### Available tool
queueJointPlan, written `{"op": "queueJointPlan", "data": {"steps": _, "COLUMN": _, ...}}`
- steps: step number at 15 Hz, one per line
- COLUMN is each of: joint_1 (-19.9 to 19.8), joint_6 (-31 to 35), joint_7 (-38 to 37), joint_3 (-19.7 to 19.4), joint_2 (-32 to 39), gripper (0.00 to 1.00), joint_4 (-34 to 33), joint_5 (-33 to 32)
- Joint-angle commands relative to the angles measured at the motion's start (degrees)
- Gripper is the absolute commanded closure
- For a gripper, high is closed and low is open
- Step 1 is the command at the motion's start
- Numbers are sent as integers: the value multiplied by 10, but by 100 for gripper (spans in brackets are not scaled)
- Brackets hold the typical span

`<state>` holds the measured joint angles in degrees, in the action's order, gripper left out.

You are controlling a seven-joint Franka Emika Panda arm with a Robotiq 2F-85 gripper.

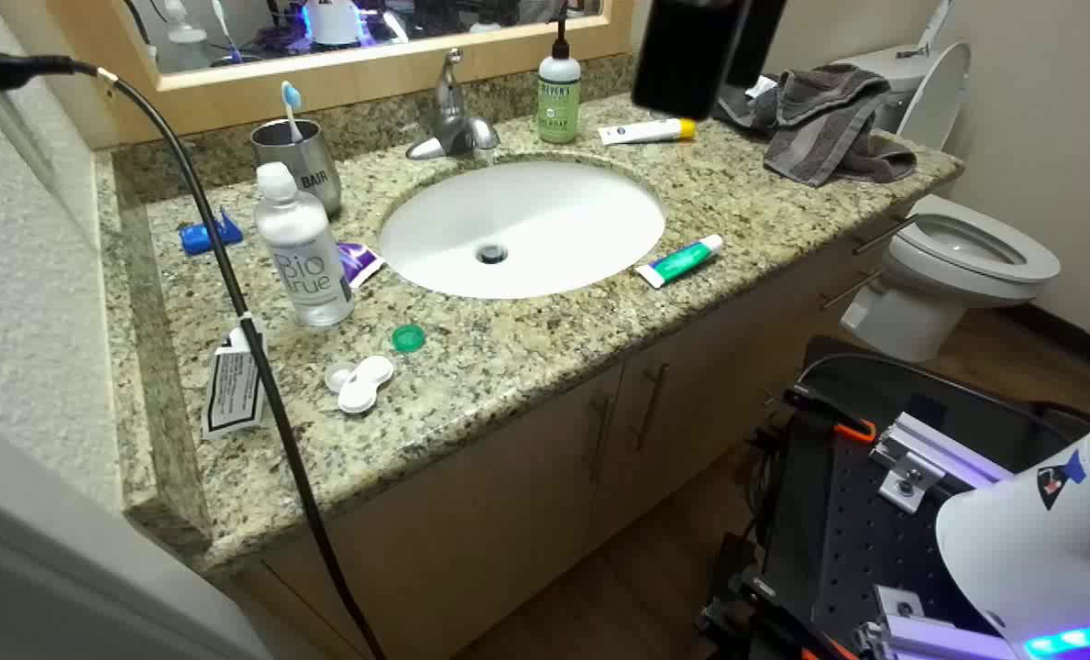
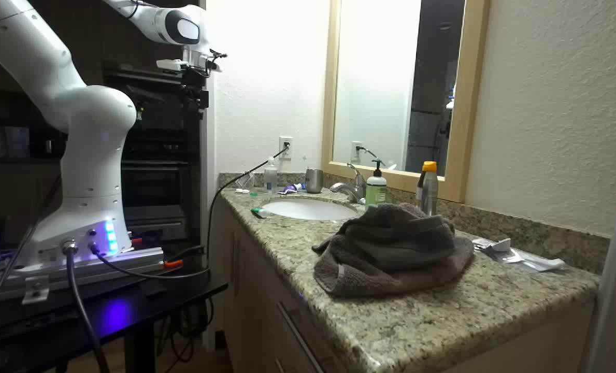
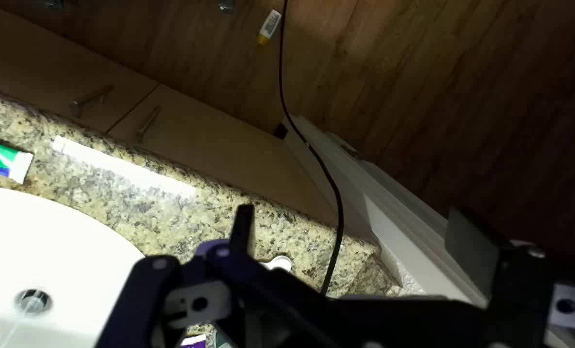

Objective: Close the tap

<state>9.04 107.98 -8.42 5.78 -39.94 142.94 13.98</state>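
Observation:
The tap is silvery, with a short spout over the back rim of the white oval basin and an upright lever on top. The tap also shows in an exterior view, partly behind the soap bottle. It is out of the wrist view. A thin pale streak beside the drain looks like running water. My gripper is open and empty, with its fingers wide apart. In an exterior view the gripper hangs high above the counter, well apart from the tap. Its dark end shows at the top edge.
A green soap bottle stands right beside the tap. A metal cup and clear bottle stand on the basin's other side. A black cable crosses that end. A grey towel, toothpaste tubes and mirror are around.

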Motion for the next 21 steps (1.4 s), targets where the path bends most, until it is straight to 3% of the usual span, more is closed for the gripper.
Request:
{"op": "queueJointPlan", "data": {"steps": 1, "joint_1": -8, "joint_6": -3, "joint_7": 4, "joint_3": 6, "joint_2": 0, "gripper": 0, "joint_4": -2, "joint_5": 4}}
{"op": "queueJointPlan", "data": {"steps": 16, "joint_1": -11, "joint_6": -3, "joint_7": 13, "joint_3": -1, "joint_2": 22, "gripper": 0, "joint_4": -20, "joint_5": 2}}
{"op": "queueJointPlan", "data": {"steps": 21, "joint_1": -84, "joint_6": 43, "joint_7": -44, "joint_3": -14, "joint_2": 129, "gripper": 0, "joint_4": -102, "joint_5": -47}}
